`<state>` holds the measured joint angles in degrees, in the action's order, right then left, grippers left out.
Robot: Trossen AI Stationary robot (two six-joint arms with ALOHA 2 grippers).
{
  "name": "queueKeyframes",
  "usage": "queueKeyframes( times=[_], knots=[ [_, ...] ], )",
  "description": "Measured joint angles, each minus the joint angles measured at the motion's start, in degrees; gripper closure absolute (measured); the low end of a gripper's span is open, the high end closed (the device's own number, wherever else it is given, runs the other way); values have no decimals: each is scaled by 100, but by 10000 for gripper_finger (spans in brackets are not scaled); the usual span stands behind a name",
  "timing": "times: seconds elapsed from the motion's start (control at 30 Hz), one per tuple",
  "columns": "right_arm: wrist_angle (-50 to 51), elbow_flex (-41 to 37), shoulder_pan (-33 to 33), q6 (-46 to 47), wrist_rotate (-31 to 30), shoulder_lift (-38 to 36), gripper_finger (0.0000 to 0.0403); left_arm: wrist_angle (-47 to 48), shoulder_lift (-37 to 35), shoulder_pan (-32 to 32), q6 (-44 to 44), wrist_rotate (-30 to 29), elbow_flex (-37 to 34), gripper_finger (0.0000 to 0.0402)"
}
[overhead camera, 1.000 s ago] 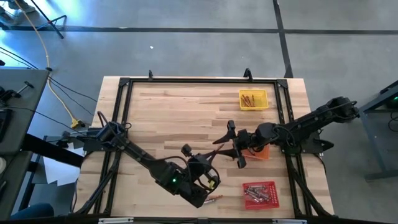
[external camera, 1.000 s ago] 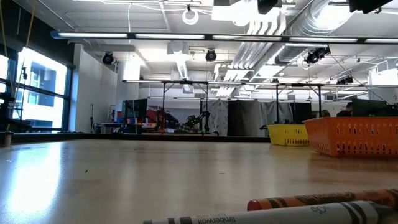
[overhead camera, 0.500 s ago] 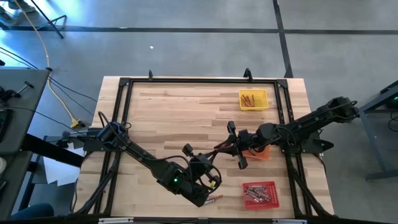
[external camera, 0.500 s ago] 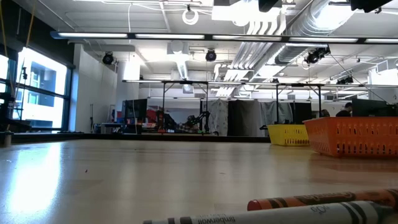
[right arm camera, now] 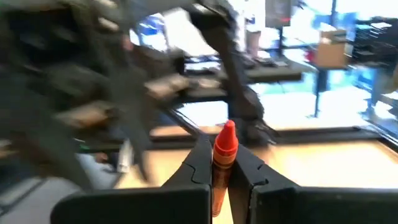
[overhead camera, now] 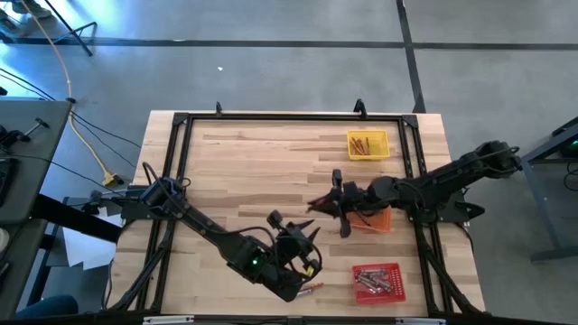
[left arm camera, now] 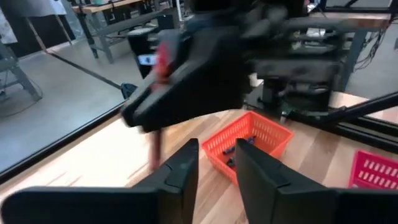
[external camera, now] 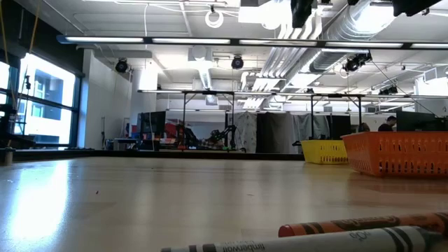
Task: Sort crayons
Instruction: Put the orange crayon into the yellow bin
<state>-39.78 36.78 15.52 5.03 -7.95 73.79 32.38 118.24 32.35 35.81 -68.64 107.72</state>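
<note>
1. Closest to the low camera, two loose crayons lie on the pale wooden table (overhead camera: 262, 158): a grey paper-wrapped crayon (external camera: 301, 241) and an orange-red crayon (external camera: 360, 225) just behind it. They are not yet sorted.
2. The left gripper (overhead camera: 302, 236) hangs over the near part of the table. Its two dark fingers (left arm camera: 180, 171) stand a little apart with nothing between them.
3. Also at the near edge sits the red square mesh tray (overhead camera: 377, 281). It already has a bunch of grey and reddish crayons inside, so that part looks done.
4. Further in, the right gripper (overhead camera: 318, 205) is squeezed tight on a thin orange-red crayon stick (right arm camera: 223, 157). The crayon pokes up between its fingers, above the middle of the table.
5. Right beside that arm is the orange square mesh tray (overhead camera: 372, 219). Some small dark bits lie in it. I think the held crayon should go here or in another tray.
6. Farthest away is the yellow square mesh tray (overhead camera: 368, 144), with a few orange sticks in it.
7. So a good share is sorted, with one crayon in the air and two to pick up.
</note>
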Motion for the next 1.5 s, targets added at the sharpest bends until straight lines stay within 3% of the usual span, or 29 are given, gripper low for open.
queueKeyframes(
  times=[0.17, 0.37, 0.53, 0.7, 0.9, 1.23, 1.5],
  knots=[
    [1333, 235, -398, 1, -472, -34, 400, 22, 0, 60, -8, -12, 0, 285],
    [5063, 1388, -1122, -53, -1084, -45, 400, 66, 0, 155, 58, 348, 2, 279],
    [7908, 2424, -1827, -236, -1094, -45, 400, 83, 0, 282, 143, 384, 2, 281],
    [9460, 2989, -2725, -249, -632, -47, 400, 173, 0, 405, 146, 363, 2, 282],
    [9627, 2829, -3575, -663, -505, -47, 400, 355, 0, 493, 220, 289, 2, 282],
    [8601, 1929, -4969, -1149, -119, 9, 400, 603, 0, 489, 309, 186, 4, 282],
    [7689, 1206, -5499, -1304, 7, 171, 399, 688, 0, 480, 311, 157, 4, 282]
  ],
)
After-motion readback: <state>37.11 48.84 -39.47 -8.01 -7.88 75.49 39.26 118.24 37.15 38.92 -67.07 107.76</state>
